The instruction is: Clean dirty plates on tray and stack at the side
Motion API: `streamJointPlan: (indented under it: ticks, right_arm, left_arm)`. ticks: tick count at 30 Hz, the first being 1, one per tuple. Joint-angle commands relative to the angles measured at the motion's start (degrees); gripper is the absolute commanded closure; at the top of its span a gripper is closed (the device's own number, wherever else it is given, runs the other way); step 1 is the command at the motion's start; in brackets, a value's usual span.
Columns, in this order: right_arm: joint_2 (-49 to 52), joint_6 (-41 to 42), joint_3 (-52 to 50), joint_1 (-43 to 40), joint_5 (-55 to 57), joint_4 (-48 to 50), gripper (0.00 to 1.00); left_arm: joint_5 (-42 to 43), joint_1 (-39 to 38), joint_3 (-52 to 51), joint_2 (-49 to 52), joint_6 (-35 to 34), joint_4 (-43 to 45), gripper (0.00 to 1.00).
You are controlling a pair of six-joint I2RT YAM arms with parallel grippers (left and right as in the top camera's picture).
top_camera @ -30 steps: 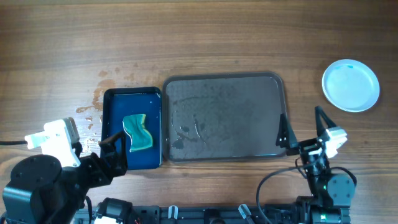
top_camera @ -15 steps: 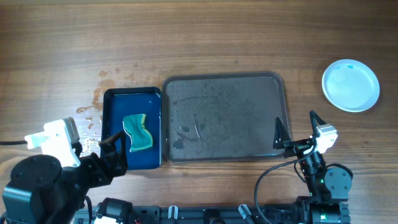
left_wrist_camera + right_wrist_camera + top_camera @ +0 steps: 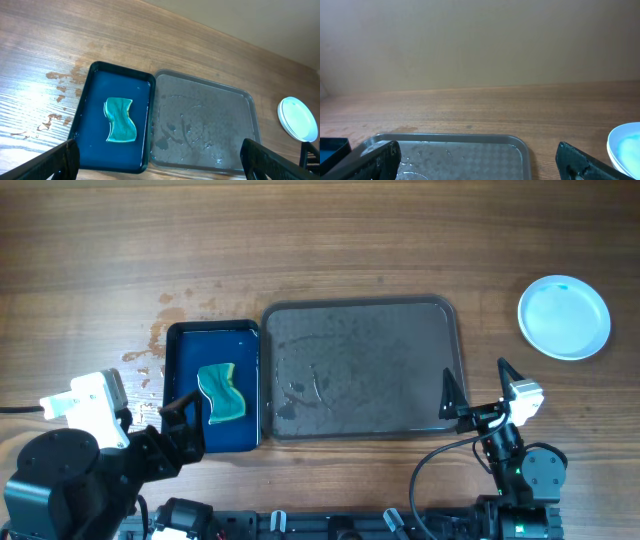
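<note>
The tray (image 3: 360,365) lies in the middle of the table (image 3: 300,240), its long sides running left to right in the overhead view. Its dark face is wet, with streaks and droplets towards its lower left. The plates (image 3: 564,317) sit in the upper right of that view, on the bare wood and well apart from the tray. They show as one white round with a pale blue tint on top, and how many lie there cannot be told. Just beside the tray's left edge is a smaller blue tray (image 3: 180,380) with a green sponge (image 3: 222,392) lying in it. Damp blotches (image 3: 150,350) mark the wood to the left of it.

The left claw (image 3: 160,147) is spread wide and holds nothing, hanging at the lower left over the near end of the blue tray. The right claw (image 3: 475,375) is likewise spread and bare, by the tray's lower right corner.
</note>
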Motion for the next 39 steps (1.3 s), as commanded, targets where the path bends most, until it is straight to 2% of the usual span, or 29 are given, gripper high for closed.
streamJointPlan:
  ticks: [1, 18, 23, 25, 28, 33, 39]
  right_arm:
    - [-0.13, 0.83, -0.07, 0.31, -0.09, 0.15, 0.0]
    - [-0.13, 0.83, -0.07, 0.31, -0.09, 0.15, 0.0]
    - [-0.13, 0.83, -0.07, 0.31, -0.07, 0.15, 0.0]
    - [-0.13, 0.85, -0.07, 0.31, -0.09, 0.15, 0.0]
    - [-0.13, 0.81, -0.07, 0.31, -0.09, 0.15, 0.0]
    - [-0.13, 0.83, -0.07, 0.31, -0.09, 0.15, 0.0]
    - [-0.13, 0.83, -0.07, 0.31, -0.07, 0.15, 0.0]
  left_arm:
    - [-0.55, -0.35, 0.39, 0.02, 0.9, 0.11, 0.0]
    - [-1.68, -0.35, 0.39, 0.02, 0.9, -1.33, 0.0]
    - [-9.25, -0.35, 0.17, 0.04, 0.9, 6.32, 0.0]
    - [-12.09, 0.2, -1.05, 0.04, 0.9, 11.96, 0.0]
    - [-13.0, 3.21, -3.56, -0.13, 0.9, 19.06, 0.0]
    - [-6.62, 11.52, -16.06, -3.52, 0.83, 37.7, 0.0]
    - [-0.22, 13.44, -36.28, -14.12, 0.61, 55.89, 0.0]
